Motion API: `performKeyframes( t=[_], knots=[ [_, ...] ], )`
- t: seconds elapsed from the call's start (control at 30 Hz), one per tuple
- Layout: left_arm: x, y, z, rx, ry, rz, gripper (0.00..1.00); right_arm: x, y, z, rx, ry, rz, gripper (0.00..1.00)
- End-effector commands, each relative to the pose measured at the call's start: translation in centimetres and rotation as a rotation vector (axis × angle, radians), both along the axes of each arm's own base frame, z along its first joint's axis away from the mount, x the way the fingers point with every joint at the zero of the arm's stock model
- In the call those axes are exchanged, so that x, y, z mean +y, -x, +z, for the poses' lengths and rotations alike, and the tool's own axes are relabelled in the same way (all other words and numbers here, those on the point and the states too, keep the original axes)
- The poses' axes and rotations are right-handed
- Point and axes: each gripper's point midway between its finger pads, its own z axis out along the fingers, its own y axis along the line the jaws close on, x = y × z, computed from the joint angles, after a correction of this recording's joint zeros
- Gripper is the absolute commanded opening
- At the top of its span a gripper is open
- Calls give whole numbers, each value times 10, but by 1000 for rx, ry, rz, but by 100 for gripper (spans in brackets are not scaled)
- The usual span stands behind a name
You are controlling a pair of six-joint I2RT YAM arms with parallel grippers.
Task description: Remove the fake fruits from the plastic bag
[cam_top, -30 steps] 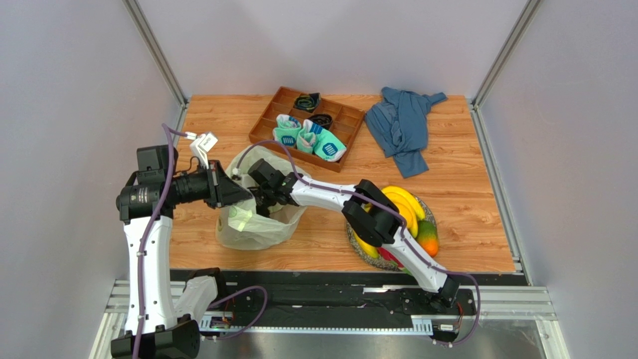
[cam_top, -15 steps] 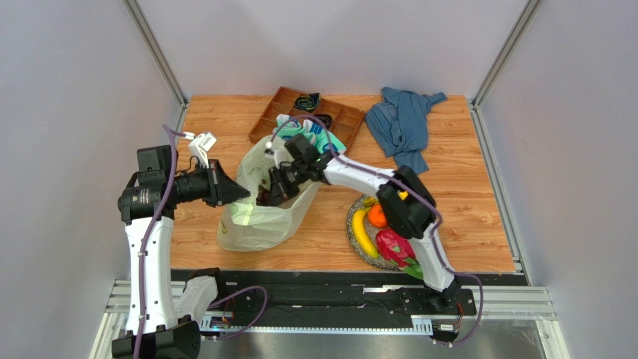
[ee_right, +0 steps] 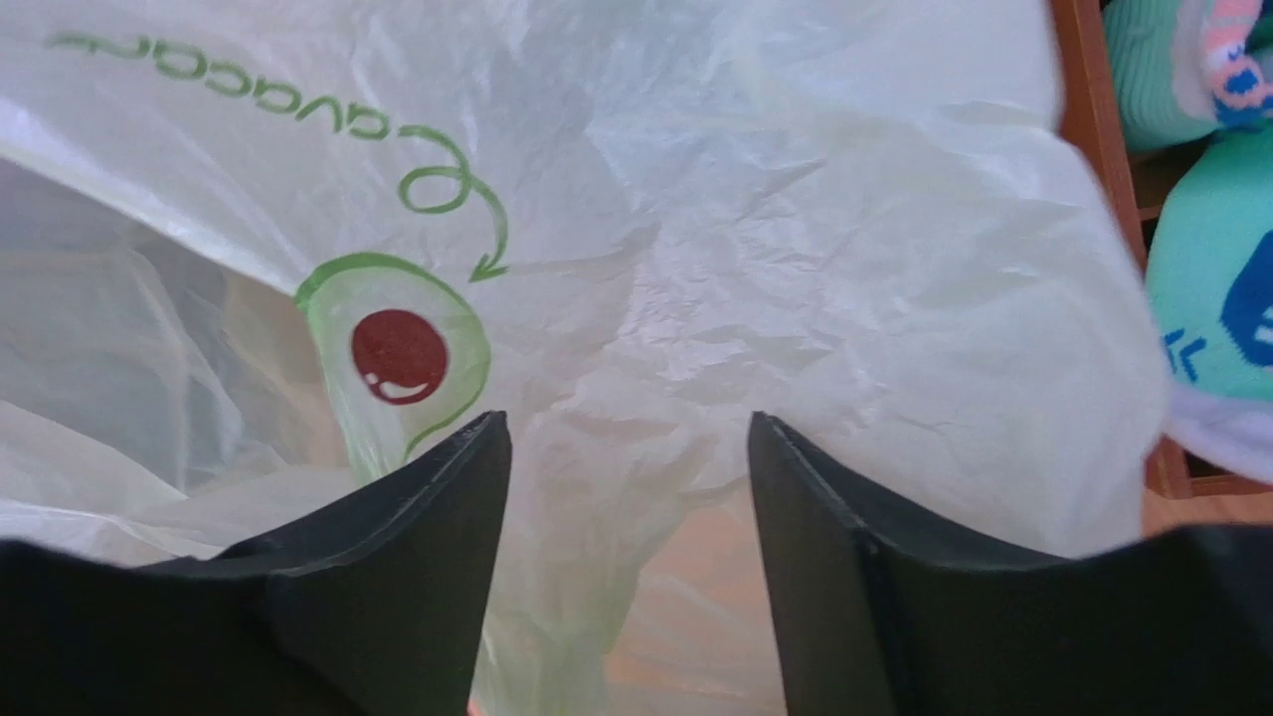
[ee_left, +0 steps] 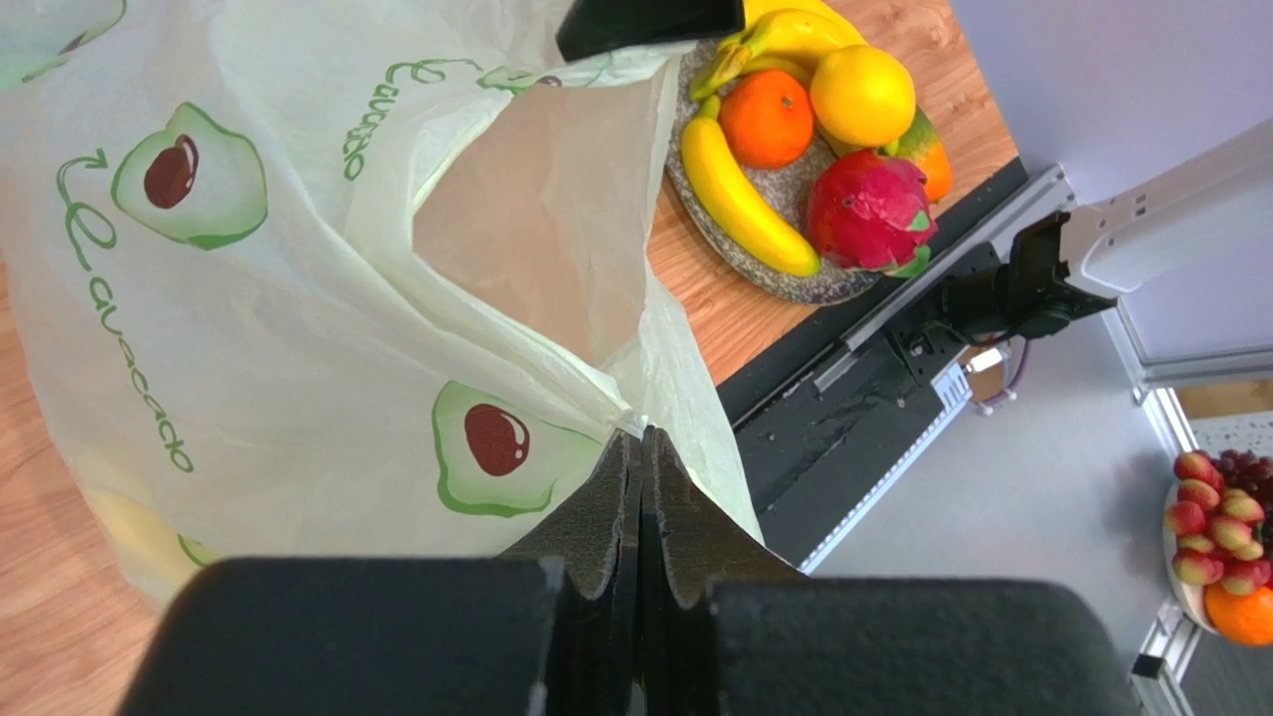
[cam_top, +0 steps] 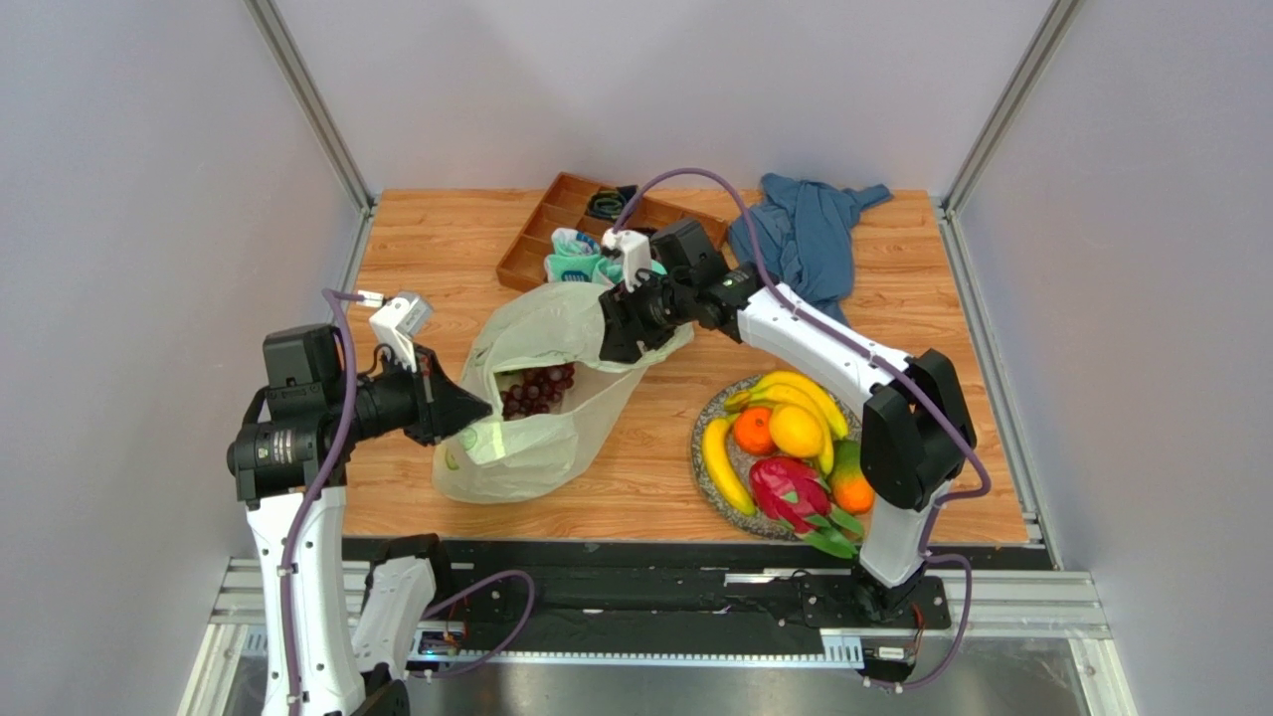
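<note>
The pale yellow-green plastic bag (cam_top: 523,448) lies open at the left centre of the table, with purple grapes (cam_top: 535,391) showing inside it. My left gripper (cam_top: 466,406) is shut on the bag's near-left edge, and the plastic is pinched at its tips in the left wrist view (ee_left: 646,436). My right gripper (cam_top: 620,331) is open over the bag's far right rim, with bag plastic (ee_right: 822,224) beneath its spread fingers (ee_right: 628,425). Bananas (cam_top: 800,400), an orange (cam_top: 753,430), a dragon fruit (cam_top: 788,490) and a mango (cam_top: 852,485) lie on a round plate (cam_top: 728,512).
A wooden divided tray (cam_top: 538,239) with teal-white rolled socks (cam_top: 575,261) stands just behind the bag, close to my right gripper. A blue cloth garment (cam_top: 807,246) lies at the back right. The plate (ee_left: 837,284) sits near the front edge.
My right gripper has come up out of the bag and moved back toward the tray. The bag's mouth has spread open and the grapes now show. My left gripper has kept hold and dropped slightly.
</note>
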Motion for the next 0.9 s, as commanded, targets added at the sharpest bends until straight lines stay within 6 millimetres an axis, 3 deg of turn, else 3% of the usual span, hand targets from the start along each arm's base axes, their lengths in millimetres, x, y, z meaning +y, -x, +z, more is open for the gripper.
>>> performKeyframes(
  t=[0.0,0.23,0.43,0.6,0.73,0.87],
  knots=[
    [2,-1,1,-30,-20,-14,0,8,8,53,-410,105,158,70],
    [-1,2,5,-43,-8,-21,0,29,44,73,-426,54,311,74],
    [-1,3,6,-50,-1,-18,0,36,61,59,-528,132,404,75],
    [-2,4,8,-54,0,-18,0,41,55,21,-659,315,457,77],
    [-2,4,10,-57,0,-19,0,36,39,-4,-746,459,498,77],
    [-1,3,11,-61,-5,-13,0,17,-6,-25,-897,697,396,77]
  ],
)
